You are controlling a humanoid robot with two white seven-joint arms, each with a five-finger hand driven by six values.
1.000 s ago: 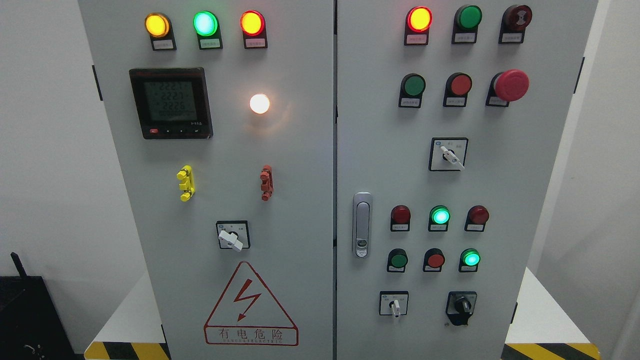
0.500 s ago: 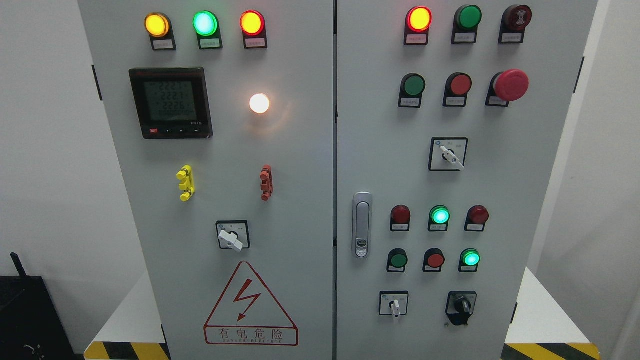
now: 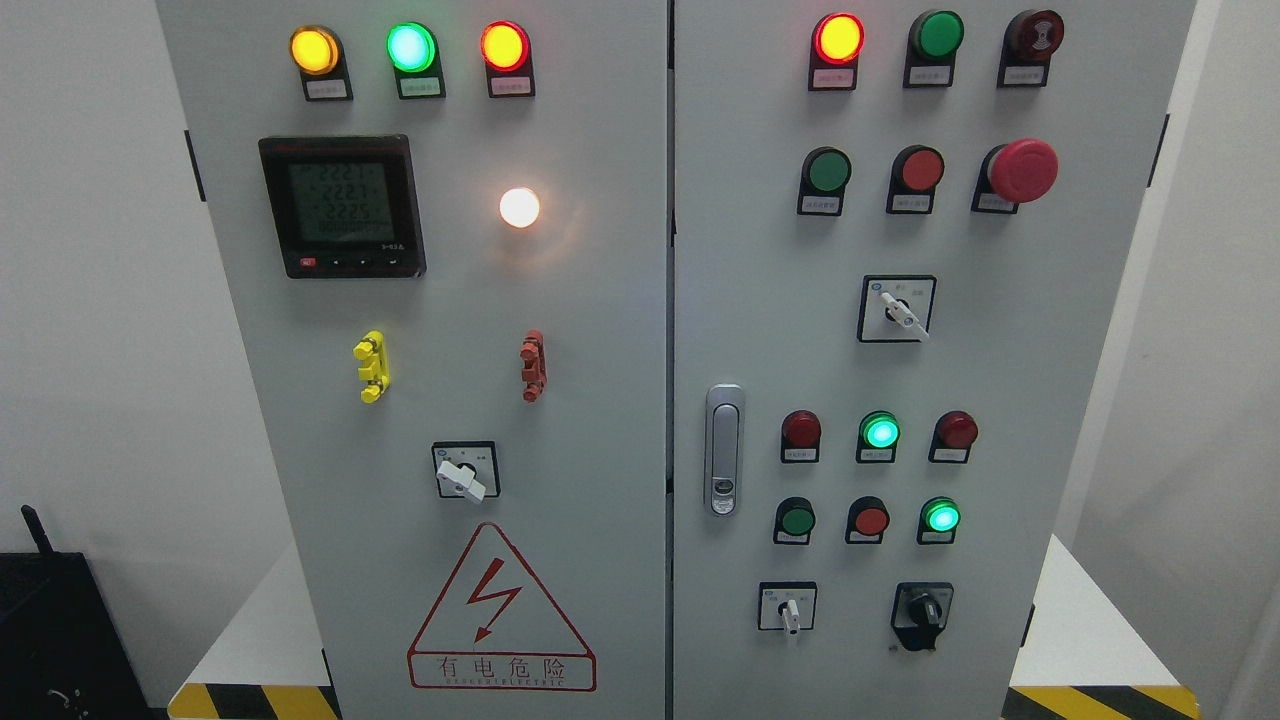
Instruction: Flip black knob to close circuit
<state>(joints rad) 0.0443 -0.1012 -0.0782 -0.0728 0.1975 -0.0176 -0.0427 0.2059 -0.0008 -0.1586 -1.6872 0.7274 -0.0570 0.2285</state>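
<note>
A black rotary knob (image 3: 923, 612) sits at the lower right of the right cabinet door (image 3: 1080, 400), on a grey square plate. Its handle points roughly straight down. To its left is a small white selector switch (image 3: 791, 611), also pointing down. Neither of my hands nor either arm shows in the head view.
The grey cabinet has two doors with a door latch (image 3: 724, 450) between them. Lit lamps, push buttons and a red mushroom stop button (image 3: 1022, 170) fill the right door. The left door carries a meter (image 3: 343, 206), a white selector (image 3: 463, 476) and a warning triangle (image 3: 500, 612).
Only the meter's digits have flickered. Nothing else has moved.
</note>
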